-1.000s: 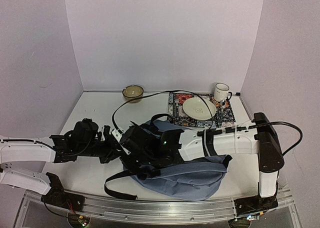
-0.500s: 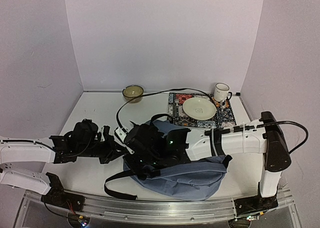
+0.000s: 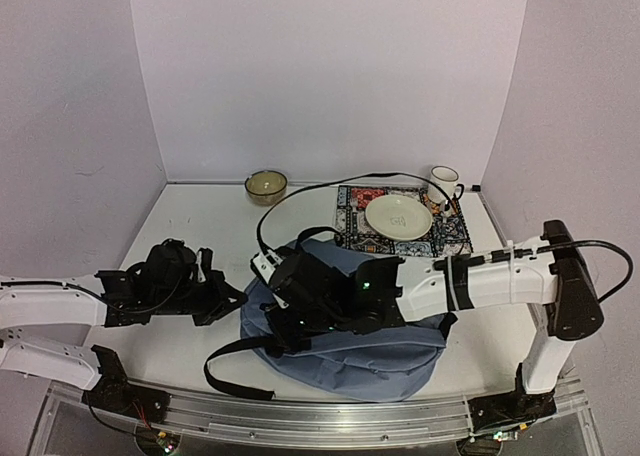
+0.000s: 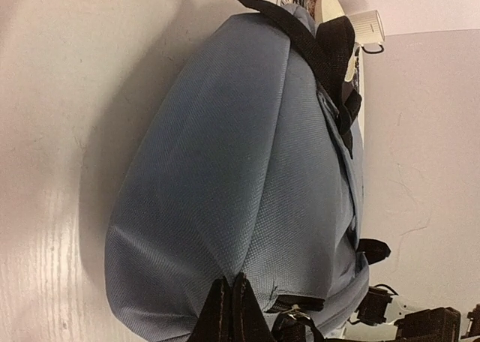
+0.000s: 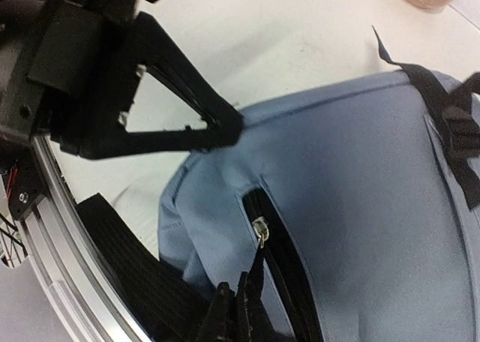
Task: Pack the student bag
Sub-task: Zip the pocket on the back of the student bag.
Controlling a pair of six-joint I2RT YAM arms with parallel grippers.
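**Bag [image 3: 385, 354] held at two spots**

Clamps zip pull [image 5: 259, 237] with closed right gripper [image 5: 234, 289]; pinches fabric edge with closed left gripper [image 4: 229, 286]. Lies flat on table [image 3: 190, 226] near front edge, just beside mat [image 3: 450, 238] and plate [image 3: 398, 216].

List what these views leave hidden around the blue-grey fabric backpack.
- Interior: in the right wrist view the closed zipper of the blue-grey fabric backpack hides it.
- Grip: the right gripper on the zipper pull is hidden in the top view under its own black wrist.
- Contents of the small tan bowl: too small in the top view, cut off at the right wrist view's edge.
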